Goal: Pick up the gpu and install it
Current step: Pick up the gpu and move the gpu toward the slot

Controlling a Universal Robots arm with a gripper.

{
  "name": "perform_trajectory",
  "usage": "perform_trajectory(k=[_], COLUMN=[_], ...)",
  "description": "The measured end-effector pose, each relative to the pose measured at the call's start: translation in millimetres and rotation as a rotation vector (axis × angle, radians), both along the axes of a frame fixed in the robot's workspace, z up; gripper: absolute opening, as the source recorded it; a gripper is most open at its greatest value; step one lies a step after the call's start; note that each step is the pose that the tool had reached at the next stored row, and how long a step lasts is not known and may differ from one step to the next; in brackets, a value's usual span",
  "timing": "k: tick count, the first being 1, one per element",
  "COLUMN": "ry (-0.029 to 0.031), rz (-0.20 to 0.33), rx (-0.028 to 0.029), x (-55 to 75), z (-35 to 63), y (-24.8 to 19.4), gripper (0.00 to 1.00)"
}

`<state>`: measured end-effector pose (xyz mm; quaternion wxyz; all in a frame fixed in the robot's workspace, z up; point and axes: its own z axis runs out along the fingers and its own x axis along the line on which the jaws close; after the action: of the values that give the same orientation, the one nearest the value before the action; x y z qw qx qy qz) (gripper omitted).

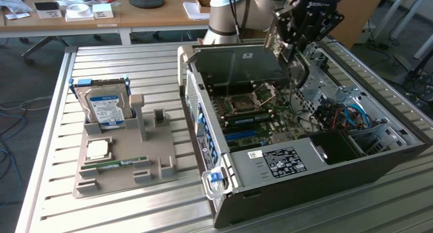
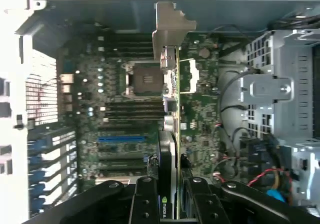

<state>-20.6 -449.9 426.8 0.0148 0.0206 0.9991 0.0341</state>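
Exterior view: the hand (image 1: 291, 43) hangs over the open computer case (image 1: 379, 162) by the worktop's (image 1: 135, 207) edge on the exterior view's right, fingers (image 2: 145, 199) closed partway onto both faces of the gpu (image 2: 166, 154). The card hangs above the motherboard (image 2: 125, 114) with open room either side, the drive cage (image 2: 280, 89) well apart. Its gripped end is cut off behind the fingers; whether its silver bracket (image 2: 172, 24) touches the case wall cannot be told.

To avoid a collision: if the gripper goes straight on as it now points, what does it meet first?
Probably the motherboard, beside the CPU socket; the gpu it holds would touch before the gripper itself. Depth is unclear.
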Motion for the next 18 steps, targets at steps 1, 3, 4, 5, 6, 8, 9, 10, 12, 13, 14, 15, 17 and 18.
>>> perform_trajectory(k=[1,3,4,5,6,8,9,10,12,13,14,15,17,18], ry=[0.0000,0.0000,0.0000,0.0000,0.0000,0.0000,0.0000,0.0000,0.0000,-0.0001,-0.0001,0.0000,0.0000,0.0000], rz=[0.000,0.001,0.001,0.002,0.002,0.003,0.003,0.003,0.003,0.004,0.004,0.004,0.005,0.005], rx=[0.0004,0.0008,0.0010,0.0013,0.0016,0.0020,0.0022,0.0022,0.0027,0.0029,0.0031,0.0031,0.0033,0.0035], x=[4.5,12.8,16.6,20.8,24.9,32.3,35.8,39.4,47.0,50.8,54.5,58.0,65.0,68.7], z=[0.0,0.0,0.0,0.0,0.0,0.0,0.0,0.0,0.0,0.0,0.0,0.0,0.0,0.0], y=[0.0,0.0,0.0,0.0,0.1,0.1,0.1,0.1,0.0,0.0,0.0,0.0,0.0,0.0], gripper=[0.27,0.27,0.27,0.27,0.27,0.27,0.27,0.27,0.27,0.27,0.27,0.27,0.27,0.27])
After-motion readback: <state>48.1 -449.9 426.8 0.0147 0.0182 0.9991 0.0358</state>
